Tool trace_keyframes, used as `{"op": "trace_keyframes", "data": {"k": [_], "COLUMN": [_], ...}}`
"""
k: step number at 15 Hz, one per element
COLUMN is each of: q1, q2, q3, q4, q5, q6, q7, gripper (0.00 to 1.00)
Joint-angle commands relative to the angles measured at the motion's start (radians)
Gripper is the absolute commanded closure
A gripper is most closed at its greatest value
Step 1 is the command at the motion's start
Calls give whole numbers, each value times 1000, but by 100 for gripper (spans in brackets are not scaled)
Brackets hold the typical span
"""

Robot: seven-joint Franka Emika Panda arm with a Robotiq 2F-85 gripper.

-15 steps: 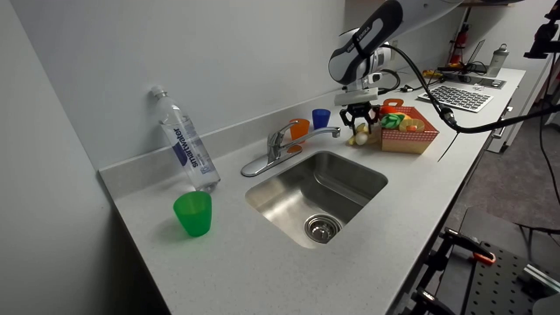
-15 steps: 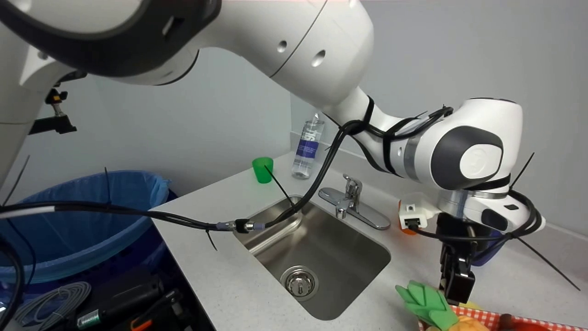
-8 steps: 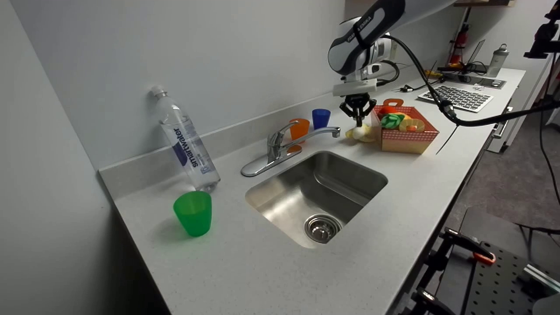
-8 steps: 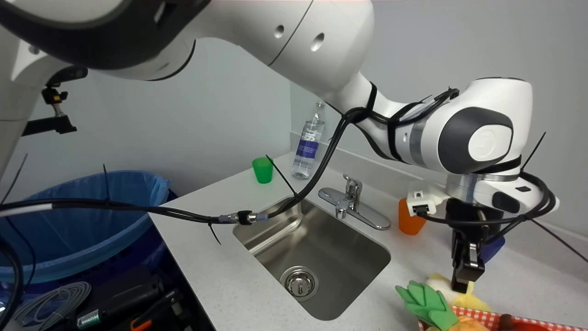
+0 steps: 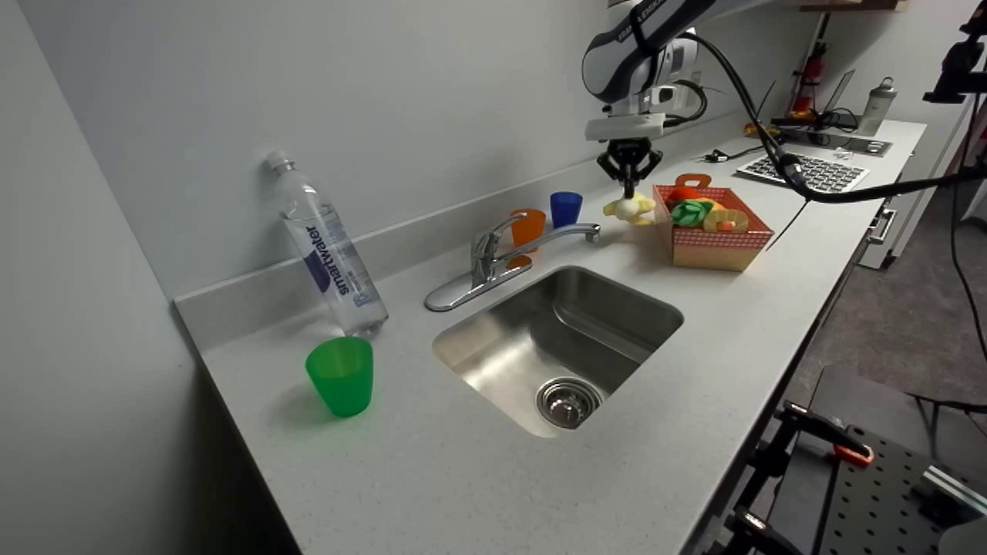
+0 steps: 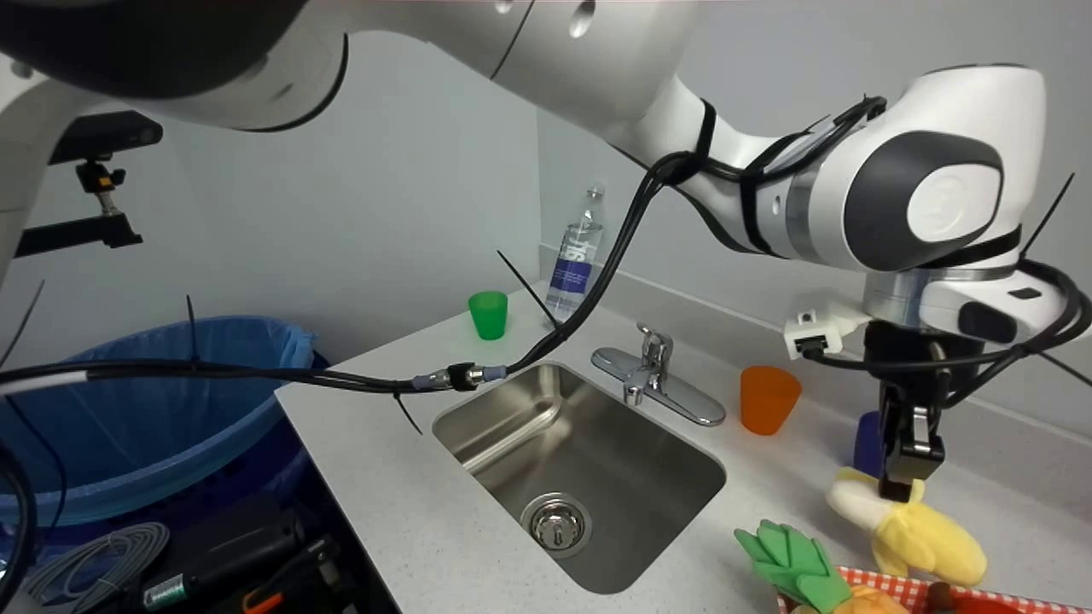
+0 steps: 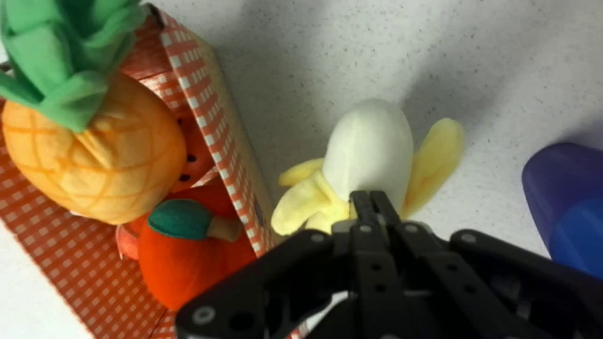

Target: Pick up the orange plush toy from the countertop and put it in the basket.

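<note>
The gripper (image 7: 370, 195) was clamped on a banana plush (image 6: 926, 544), squeezing it near where its white top met the yellow body, and the yellow peel flaps stuck out to either side. The banana plush hung above the desk (image 5: 432, 478), outside the basket (image 5: 709, 257) and just beside one of its walls; whether a flap touched that wall could not be told. The basket, tan outside and lined in red check, held an orange pineapple plush (image 7: 92, 155) with green leaves, a red-orange plush (image 7: 188, 263) with a dark green top, and a partly hidden red plush (image 7: 200, 146) with dark spots. On the other side of the banana plush, a blue cup (image 5: 566, 209) stood near the back wall (image 5: 424, 116), and an orange cup (image 6: 768, 399) stood between it and the faucet (image 6: 655, 367). The steel sink (image 6: 631, 486) lay in front of the faucet. Across the sink from the basket, a green cup (image 5: 341, 378) and a clear bottle (image 5: 328, 247) with a blue-and-white label stood near each other. In an exterior view, a blue-lined bin (image 6: 196, 465) showed past the desk's edge.
</note>
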Motion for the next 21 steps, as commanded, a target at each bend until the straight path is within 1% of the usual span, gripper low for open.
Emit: {"op": "trace_keyframes", "data": {"k": [1, 4, 8, 15, 18, 21], "q1": [-27, -46, -70, -113, -138, -166], "q2": [-42, -76, -114, -120, -111, -85], "q3": [1, -5, -30, -91, -94, -90], "q4": [31, 43, 28, -4, -24, -43], "q5": [48, 72, 74, 68, 77, 82], "q6": [-7, -23, -41, -125, -149, -183], "q7": [26, 42, 97, 325, 390, 415], "gripper": [99, 99, 99, 99, 99, 99]}}
